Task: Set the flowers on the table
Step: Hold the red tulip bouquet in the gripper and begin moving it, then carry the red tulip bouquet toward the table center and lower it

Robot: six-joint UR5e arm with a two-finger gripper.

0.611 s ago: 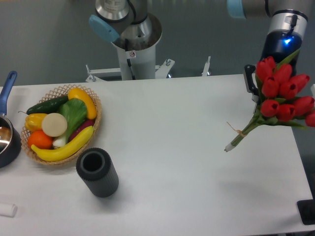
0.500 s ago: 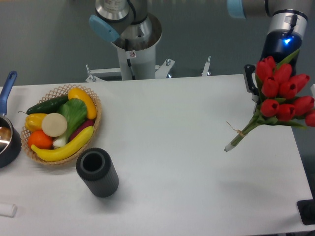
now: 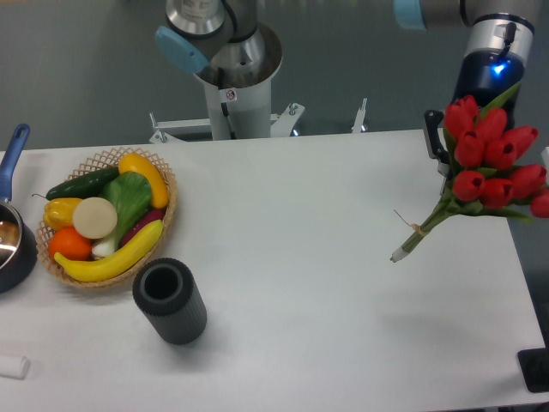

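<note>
Upper right of frame: the flowers (image 3: 489, 163) hang tilted over the surface (image 3: 326, 283), stems down-left; the tool (image 3: 446, 163) behind the blooms, its grip impossible to tell.

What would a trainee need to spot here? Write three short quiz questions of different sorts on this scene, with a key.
1. True or false: the flowers lie flat on the table.
2. Multiple choice: the black cylinder stands (A) inside the wicker basket, (B) on the table just in front of the basket, (C) under the flowers.
3. Fill in: the stem ends of the flowers point toward the image's lower ____.

Key
1. False; they hang tilted at the table's right edge, blooms up by the end effector, which they largely hide.
2. B.
3. Left.
</note>
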